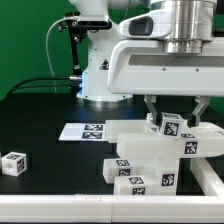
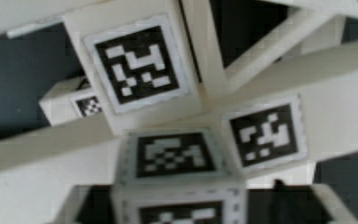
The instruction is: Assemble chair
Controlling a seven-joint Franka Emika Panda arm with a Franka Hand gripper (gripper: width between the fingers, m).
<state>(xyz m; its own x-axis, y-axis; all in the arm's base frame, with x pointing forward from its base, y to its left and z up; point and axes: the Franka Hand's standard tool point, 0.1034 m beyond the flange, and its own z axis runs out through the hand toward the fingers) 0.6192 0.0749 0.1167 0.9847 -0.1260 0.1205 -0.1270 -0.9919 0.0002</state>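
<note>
The chair is a stack of white blocky parts with black-and-white tags (image 1: 150, 165) on the black table at the exterior view's lower right. My gripper (image 1: 172, 120) is right above it, with its fingers (image 1: 150, 106) on either side of a white tagged block (image 1: 172, 127) at the top of the stack. In the wrist view the dark fingers (image 2: 91, 205) are on both sides of that white tagged block (image 2: 172, 156), and my gripper (image 2: 197, 206) is still closing. Beyond it are a large tagged panel (image 2: 137, 60) and the slanting bars of the X-braced frame (image 2: 274, 55).
A loose white tagged cube (image 1: 13, 163) lies at the exterior view's left. The marker board (image 1: 82, 131) lies flat behind the chair parts. Another white part (image 1: 207, 178) is at the right edge. The robot base (image 1: 100, 70) and cables stand at the back.
</note>
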